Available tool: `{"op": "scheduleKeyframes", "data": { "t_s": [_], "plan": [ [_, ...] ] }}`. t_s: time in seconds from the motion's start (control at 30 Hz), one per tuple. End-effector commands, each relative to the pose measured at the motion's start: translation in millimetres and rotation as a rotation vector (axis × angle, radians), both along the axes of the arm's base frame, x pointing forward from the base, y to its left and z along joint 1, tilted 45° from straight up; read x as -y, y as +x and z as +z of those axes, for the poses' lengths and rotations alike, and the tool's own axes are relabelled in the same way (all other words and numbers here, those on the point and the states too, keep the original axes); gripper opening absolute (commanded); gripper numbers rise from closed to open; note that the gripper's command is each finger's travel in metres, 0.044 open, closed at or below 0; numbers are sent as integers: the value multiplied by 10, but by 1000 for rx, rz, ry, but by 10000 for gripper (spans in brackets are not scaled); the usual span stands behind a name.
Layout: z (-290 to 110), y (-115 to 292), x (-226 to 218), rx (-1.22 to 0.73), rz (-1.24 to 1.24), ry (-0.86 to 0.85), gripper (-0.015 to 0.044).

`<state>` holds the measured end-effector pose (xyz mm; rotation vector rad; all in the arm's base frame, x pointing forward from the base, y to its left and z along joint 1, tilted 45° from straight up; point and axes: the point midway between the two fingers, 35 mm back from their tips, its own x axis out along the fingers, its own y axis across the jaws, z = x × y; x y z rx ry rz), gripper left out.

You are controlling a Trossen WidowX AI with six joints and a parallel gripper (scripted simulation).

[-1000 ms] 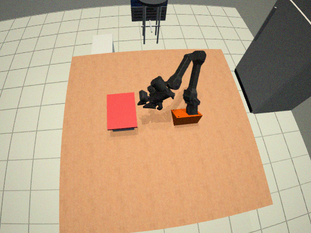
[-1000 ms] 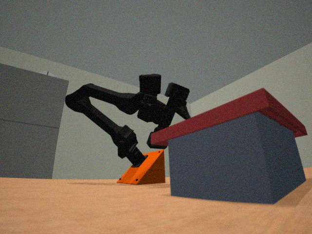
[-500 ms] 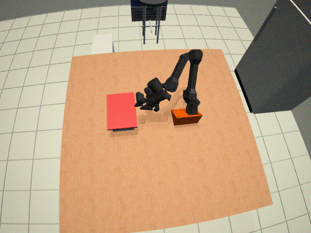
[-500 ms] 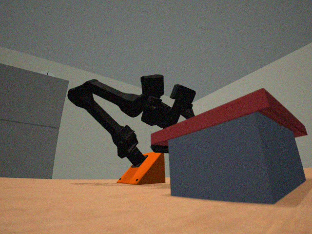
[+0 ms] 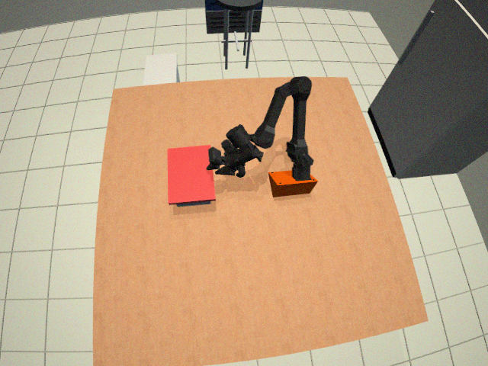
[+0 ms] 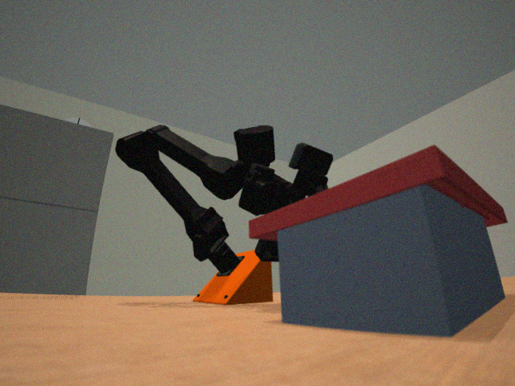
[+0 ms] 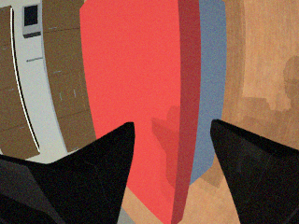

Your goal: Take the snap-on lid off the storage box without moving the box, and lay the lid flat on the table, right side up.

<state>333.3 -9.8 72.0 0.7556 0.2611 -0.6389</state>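
Note:
The red lid [image 5: 191, 174] [image 6: 353, 195] [image 7: 135, 70] sits on top of the blue-grey storage box [image 5: 194, 203] [image 6: 357, 265] [image 7: 212, 70] and overhangs its sides. My gripper [image 5: 212, 171] [image 7: 174, 127] is partly open, at the box side that faces the arm's base. In the wrist view one fingertip shows over the lid's top face and the other beyond its rim, on the box-wall side, with the rim in the gap between them. No grip on the lid shows. In the exterior view the fingertips are hidden behind the lid and box.
The orange wedge base [image 5: 293, 189] [image 6: 253, 274] of the arm stands on the wooden table [image 5: 252, 275] [image 6: 166, 340], to the right of the box in the top view. A dark grey cabinet [image 5: 437, 98] [image 6: 45, 207] stands beyond the table's right edge there.

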Motion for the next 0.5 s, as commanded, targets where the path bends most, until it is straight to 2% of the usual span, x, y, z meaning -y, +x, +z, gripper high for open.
{"op": "scheduleKeyframes", "data": {
  "t_s": [0.0, 0.1, 0.23, 0.47],
  "plan": [
    [-43, 49, 42, -3, 3, -2, 235],
    [-54, 65, 57, -2, 3, -3, 235],
    [-54, 65, 57, -2, 3, -3, 130],
    [-54, 65, 57, -2, 3, -3, 83]
  ]
}}
